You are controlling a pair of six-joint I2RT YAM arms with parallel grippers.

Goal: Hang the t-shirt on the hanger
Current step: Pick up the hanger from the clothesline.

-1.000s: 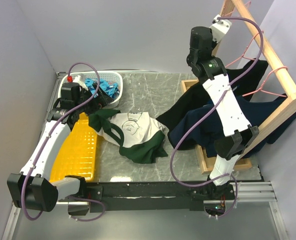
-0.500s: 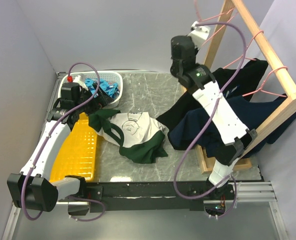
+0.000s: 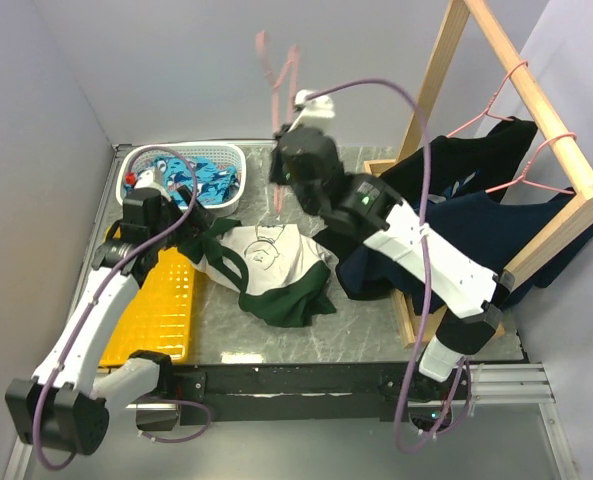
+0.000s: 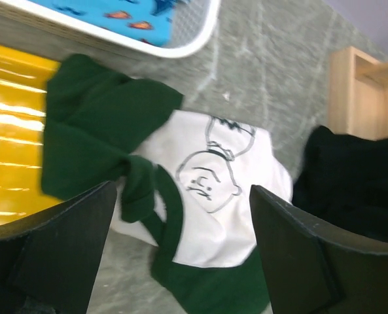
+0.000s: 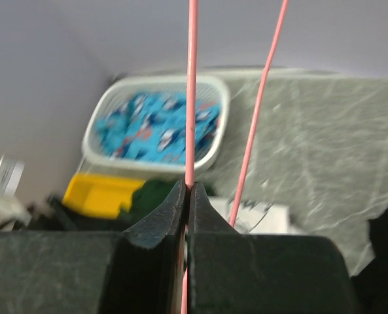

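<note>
The t-shirt [image 3: 271, 262] lies crumpled on the marble table, off-white front with the line-drawn print up and dark green sleeves and hem around it. My left gripper [image 3: 194, 215] hovers open over its left green sleeve. In the left wrist view the t-shirt [image 4: 220, 196] shows between the wide-apart fingers [image 4: 56, 255] of the left gripper [image 4: 180, 248], which hold nothing. My right gripper [image 3: 280, 140] is raised behind the shirt, shut on the thin pink hanger [image 3: 276, 70], which stands up in the air. In the right wrist view the right gripper [image 5: 188, 188] pinches one wire of the hanger [image 5: 192, 91].
A white basket [image 3: 238, 158] of bright blue patterned cloth sits at the back left. A yellow tray [image 3: 161, 300] lies under the left arm. At the right, a wooden rack [image 3: 536, 110] carries two pink hangers with navy and black garments [image 3: 456, 235] drooping onto the table.
The right arm has swung left from the rack, carrying the pink hanger over the table's middle. The left gripper has barely moved, still above the shirt's green sleeve.
</note>
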